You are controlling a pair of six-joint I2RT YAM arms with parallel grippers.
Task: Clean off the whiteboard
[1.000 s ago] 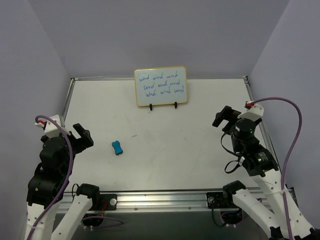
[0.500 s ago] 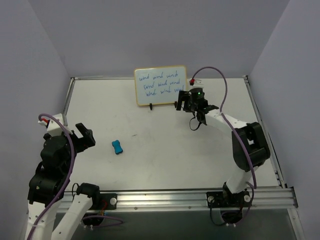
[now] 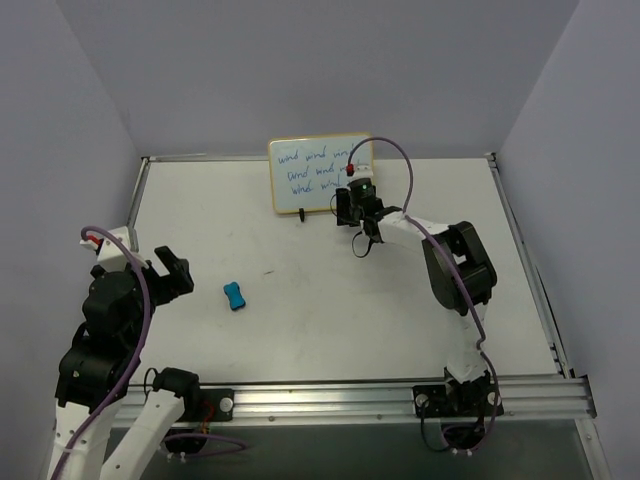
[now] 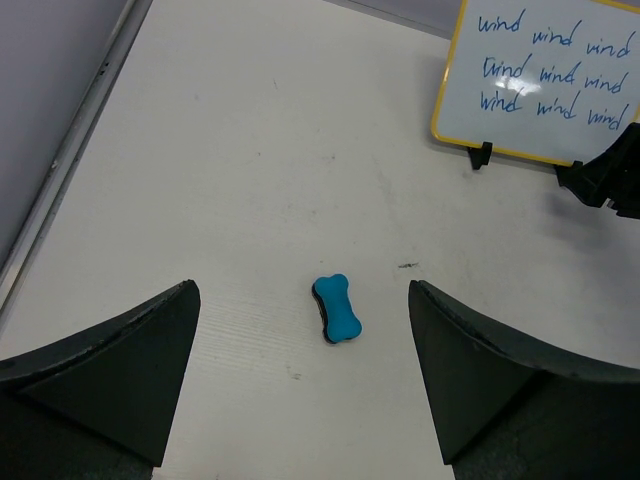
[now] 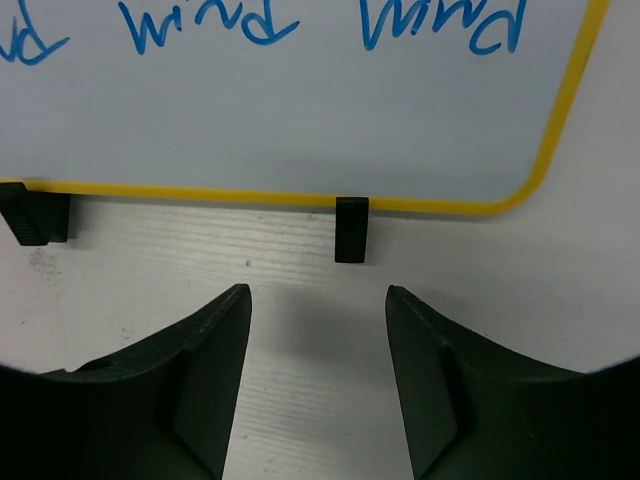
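The whiteboard [image 3: 310,175] stands upright on two black feet at the back middle of the table, blue handwriting in three rows on it. It also shows in the left wrist view [image 4: 540,80] and fills the top of the right wrist view [image 5: 300,100]. My right gripper [image 3: 345,205] reaches low in front of its right foot [image 5: 351,229]; its jaws [image 5: 316,291] stand partly apart with only bare table between them. A blue bone-shaped eraser [image 3: 234,296] lies at the left centre. My left gripper [image 3: 165,270] hovers wide open high above the table, to the left of the eraser [image 4: 337,309], its jaws [image 4: 302,287] holding nothing.
The white table [image 3: 330,320] has a raised metal edge on the left [image 4: 70,150] and an aluminium rail along the front [image 3: 330,395]. Purple walls close in on three sides. A purple cable [image 3: 395,165] loops above the right wrist by the board.
The right arm swung from the table's right side across to the whiteboard's lower right foot, and its jaws narrowed. The left arm, eraser and board stayed put.
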